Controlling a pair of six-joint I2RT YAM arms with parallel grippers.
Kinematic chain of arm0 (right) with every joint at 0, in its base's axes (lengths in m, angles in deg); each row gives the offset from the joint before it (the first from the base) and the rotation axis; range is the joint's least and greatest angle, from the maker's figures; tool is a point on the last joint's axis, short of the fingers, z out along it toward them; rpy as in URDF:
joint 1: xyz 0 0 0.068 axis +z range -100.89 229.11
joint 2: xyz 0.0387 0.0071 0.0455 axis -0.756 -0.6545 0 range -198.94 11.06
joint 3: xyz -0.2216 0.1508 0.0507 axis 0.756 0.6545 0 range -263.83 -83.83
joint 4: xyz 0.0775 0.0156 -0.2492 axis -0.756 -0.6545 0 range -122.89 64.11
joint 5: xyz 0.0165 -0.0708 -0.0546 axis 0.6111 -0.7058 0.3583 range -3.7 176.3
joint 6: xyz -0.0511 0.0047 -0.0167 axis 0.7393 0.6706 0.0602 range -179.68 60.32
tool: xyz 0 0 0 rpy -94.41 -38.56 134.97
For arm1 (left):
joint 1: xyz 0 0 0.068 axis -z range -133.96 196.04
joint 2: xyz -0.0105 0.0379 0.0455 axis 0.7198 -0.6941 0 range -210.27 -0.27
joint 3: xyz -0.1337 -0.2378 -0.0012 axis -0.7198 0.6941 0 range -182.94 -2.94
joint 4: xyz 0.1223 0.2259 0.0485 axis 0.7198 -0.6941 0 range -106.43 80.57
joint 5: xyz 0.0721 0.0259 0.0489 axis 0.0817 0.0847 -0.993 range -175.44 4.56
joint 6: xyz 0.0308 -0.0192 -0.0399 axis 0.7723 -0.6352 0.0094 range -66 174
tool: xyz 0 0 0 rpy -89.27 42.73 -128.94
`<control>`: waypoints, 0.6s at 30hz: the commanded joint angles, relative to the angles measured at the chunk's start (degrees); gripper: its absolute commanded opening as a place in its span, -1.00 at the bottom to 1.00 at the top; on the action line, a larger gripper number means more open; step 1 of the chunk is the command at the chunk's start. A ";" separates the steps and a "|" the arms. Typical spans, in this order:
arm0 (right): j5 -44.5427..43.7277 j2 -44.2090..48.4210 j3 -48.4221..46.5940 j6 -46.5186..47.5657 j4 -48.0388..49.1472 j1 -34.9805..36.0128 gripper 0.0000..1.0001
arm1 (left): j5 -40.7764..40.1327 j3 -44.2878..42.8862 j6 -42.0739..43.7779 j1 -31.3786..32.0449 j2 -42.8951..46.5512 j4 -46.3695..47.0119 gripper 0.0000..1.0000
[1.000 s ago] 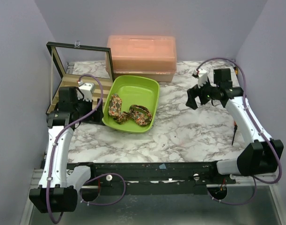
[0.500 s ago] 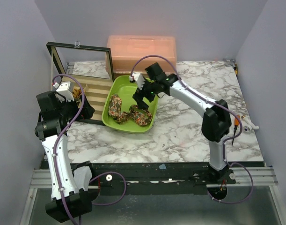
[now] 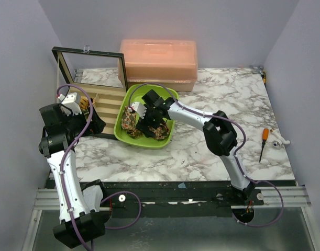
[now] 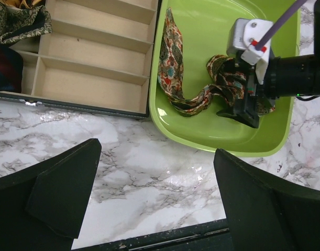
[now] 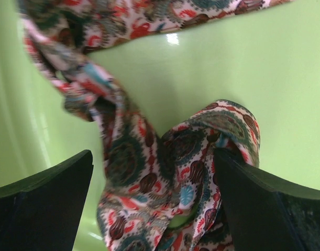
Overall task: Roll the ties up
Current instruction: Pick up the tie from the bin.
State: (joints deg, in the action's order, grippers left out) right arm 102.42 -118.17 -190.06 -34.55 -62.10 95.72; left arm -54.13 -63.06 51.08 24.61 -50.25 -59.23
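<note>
The left end effector (image 4: 157, 151) hangs high over the near part of a divided box, left of the tray; its fingers are spread wide with nothing between them, which reads as a waiting pose, close enough to pin or guide fabric yet out of the other arm's path. To its right sits the lime-green tray (image 4: 217, 26), its raised wall keeping the loose cloth gathered in one spot; inside lies the floral tie (image 4: 173, 73), unrolled, one length running up the tray's left side and the rest bunched in folds toward the middle. The right end effector (image 5: 153, 157) reaches down into that bunch; its fingers stand well apart on either side of a fold, the right one touching the cloth, and nothing is pinched; I judge it is placed to close on an end and start the roll. Beside the tray, on its left, the divided box (image 4: 91, 70) lies open, some dark patterned cloth in its far compartments; likely the slots are meant for finished rolls. Farthest back stands a lidded orange container (image 3: 160, 57); a screwdriver (image 3: 263, 138) lies well apart at the right, playing no part.
</note>
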 commanded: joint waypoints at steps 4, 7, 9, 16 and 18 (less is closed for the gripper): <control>-12.44 -2.51 1.90 2.05 6.47 0.33 0.29 | 1.61 -0.09 -0.57 -0.54 -0.30 0.49 0.97; -13.89 -1.21 4.99 3.06 6.49 0.32 -0.28 | 1.61 0.08 -0.57 -0.54 -0.38 0.75 0.97; -14.72 -0.07 7.17 3.67 6.32 0.21 -0.66 | 1.81 0.01 -0.45 -0.54 -0.55 0.93 0.97; -14.71 5.66 6.06 1.89 6.58 -1.97 -0.99 | 2.96 0.22 0.74 -0.55 -1.48 1.61 0.97; -13.14 7.27 2.17 -0.07 5.73 -3.28 -0.99 | 3.09 0.08 1.41 -0.54 -1.80 2.18 0.97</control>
State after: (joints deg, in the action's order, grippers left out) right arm 89.75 -115.63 -182.85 -31.84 -54.12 95.05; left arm -53.28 -63.06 51.13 24.61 -51.65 -58.73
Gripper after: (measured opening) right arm 0.025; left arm 0.985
